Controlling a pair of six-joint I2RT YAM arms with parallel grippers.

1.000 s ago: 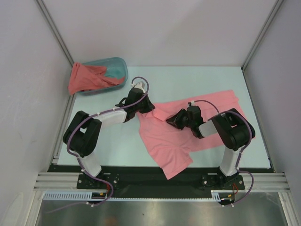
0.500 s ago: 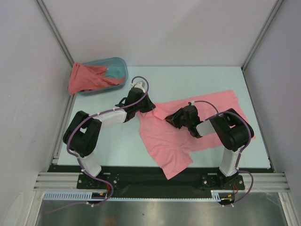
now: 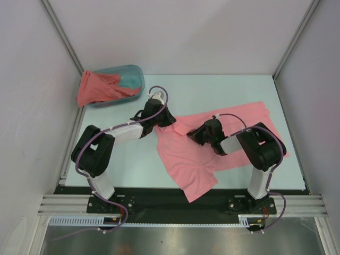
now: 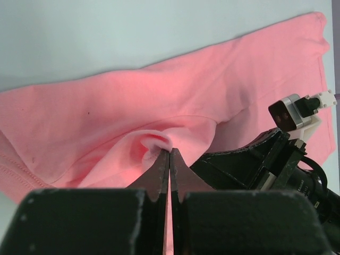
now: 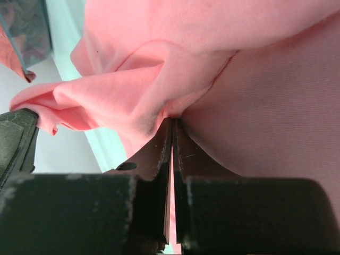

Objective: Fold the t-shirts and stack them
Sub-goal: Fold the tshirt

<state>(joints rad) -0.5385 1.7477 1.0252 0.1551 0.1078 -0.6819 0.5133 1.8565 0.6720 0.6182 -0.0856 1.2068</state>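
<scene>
The pale surface (image 3: 223,90) carries the salmon-pink t-shirt (image 3: 180,154), spread crumpled across its middle and right, one corner reaching the near edge. At the far left corner stands the teal tub (image 3: 135,79), with the coral-red t-shirt (image 3: 93,90) draped over its left rim. The left fingers (image 4: 169,155) are pressed together on a raised fold at the pink shirt's left edge. The right fingers (image 5: 172,125), near them, are likewise closed tight, pinching a bunched ridge of the same shirt.
</scene>
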